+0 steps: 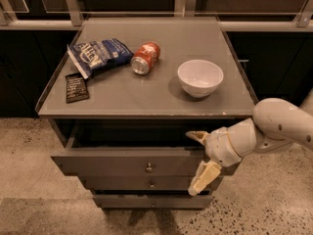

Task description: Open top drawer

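Observation:
The top drawer (112, 164) is a wide grey flat front with a small round metal knob (149, 168) at its centre. It stands pulled out from under the grey cabinet top, with a dark gap above it. My gripper (199, 161) is in front of the drawer's right end, to the right of the knob. Its two cream fingers are spread apart, one (197, 136) at the drawer's upper edge and one (203, 178) lower, and they hold nothing.
On the cabinet top (146, 97) lie a blue chip bag (99, 55), a red soda can (145, 58) on its side, a white bowl (200, 77) and a small dark packet (77, 87). Two narrower drawers (142, 185) sit below. Speckled floor (29, 180) surrounds the cabinet.

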Tool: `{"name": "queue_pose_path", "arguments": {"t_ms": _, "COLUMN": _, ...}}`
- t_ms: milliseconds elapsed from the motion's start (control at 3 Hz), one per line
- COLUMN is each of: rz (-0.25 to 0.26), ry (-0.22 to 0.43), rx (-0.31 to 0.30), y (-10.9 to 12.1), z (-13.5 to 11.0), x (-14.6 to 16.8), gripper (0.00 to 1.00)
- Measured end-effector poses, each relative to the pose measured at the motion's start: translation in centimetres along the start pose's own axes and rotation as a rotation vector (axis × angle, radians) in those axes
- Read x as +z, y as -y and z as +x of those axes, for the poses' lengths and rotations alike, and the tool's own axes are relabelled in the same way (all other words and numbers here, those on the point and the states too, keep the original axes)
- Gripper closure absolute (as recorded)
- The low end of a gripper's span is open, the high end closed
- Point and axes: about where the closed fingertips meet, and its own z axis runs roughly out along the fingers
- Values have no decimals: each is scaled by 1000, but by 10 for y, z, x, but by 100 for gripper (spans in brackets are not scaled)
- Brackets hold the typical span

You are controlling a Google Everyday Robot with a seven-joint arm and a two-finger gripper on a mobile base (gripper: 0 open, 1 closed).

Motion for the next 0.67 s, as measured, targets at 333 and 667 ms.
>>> {"name": "queue_pose_path", "arguments": {"t_ms": 333, "rz": -51, "ry": -10, "rx": -1, "y": -5, "z": 6, "x": 13, "gripper": 0}}
{"name": "queue_pose_path", "arguments": {"t_ms": 667, "rz": -97, "ry": -14, "rx": 16, "y": -15, "z": 15, "x": 27, "gripper": 0}}
